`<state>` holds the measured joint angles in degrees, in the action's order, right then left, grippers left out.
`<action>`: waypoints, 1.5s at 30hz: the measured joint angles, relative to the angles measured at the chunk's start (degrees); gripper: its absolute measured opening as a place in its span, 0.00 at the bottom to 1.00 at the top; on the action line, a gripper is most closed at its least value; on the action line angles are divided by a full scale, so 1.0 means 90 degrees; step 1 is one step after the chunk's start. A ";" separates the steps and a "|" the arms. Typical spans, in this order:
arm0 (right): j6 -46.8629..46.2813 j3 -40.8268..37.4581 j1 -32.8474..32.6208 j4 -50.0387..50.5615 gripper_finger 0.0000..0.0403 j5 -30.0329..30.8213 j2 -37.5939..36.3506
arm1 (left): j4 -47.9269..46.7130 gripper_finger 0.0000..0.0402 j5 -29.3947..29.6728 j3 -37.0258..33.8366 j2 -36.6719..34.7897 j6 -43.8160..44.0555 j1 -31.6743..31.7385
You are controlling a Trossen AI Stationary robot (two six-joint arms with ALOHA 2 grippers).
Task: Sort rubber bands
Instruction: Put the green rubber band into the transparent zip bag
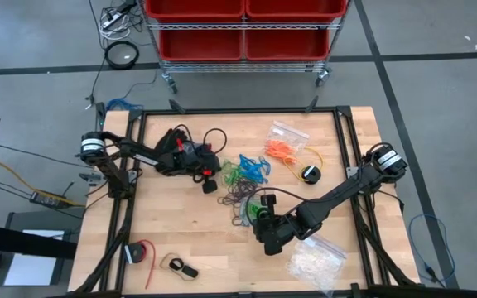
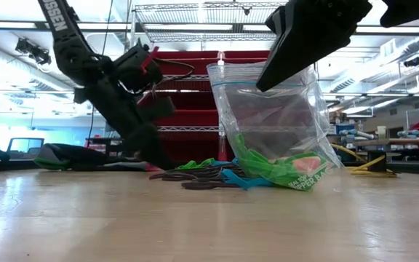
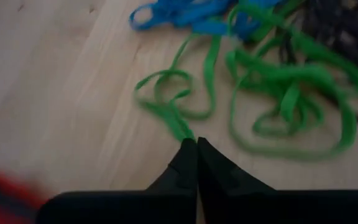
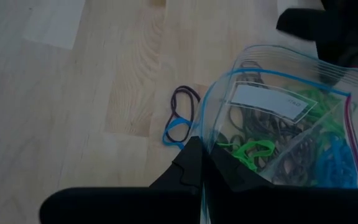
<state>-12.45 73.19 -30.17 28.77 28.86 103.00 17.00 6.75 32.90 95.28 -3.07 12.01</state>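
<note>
A heap of rubber bands lies mid-table: green (image 1: 233,174), blue (image 1: 255,165) and black (image 1: 243,195). My left gripper (image 1: 212,185) has come down at the heap's left rim and is shut on a green rubber band (image 3: 179,124). My right gripper (image 1: 262,213), just near of the heap, is shut on a clear zip bag (image 4: 278,124) that stands upright (image 2: 268,124). The bands seen through it are green, black and blue; whether they lie in it or behind it, I cannot tell. My left gripper pinches the near end of one green loop (image 3: 182,132) between its fingertips (image 3: 188,158), slanting down from the table's left. The rest of the loop lies slack on the wood among the other green bands. My right gripper pinches the bag's top edge at the blue zip line (image 4: 207,144), coming from above at a slant. The bag hangs upright below the fingers (image 2: 286,62), and its lower end (image 2: 282,175) is down at the table.
A clear bag of orange bands (image 1: 286,149) lies at the far right of the heap, and beside it a yellow cable with a black part (image 1: 310,172). A bag of whitish pieces (image 1: 317,261) sits near right. Small red and black items (image 1: 143,252) lie near left.
</note>
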 joint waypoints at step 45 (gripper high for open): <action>0.0023 -0.0002 0.0041 -0.0051 0.00 -0.0049 0.0001 | -0.0497 0.01 -0.0432 0.2352 -0.0243 0.0192 -0.2501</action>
<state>-12.24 73.17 -29.80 28.31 28.42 103.00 12.52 2.86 54.07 93.09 -1.33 -10.49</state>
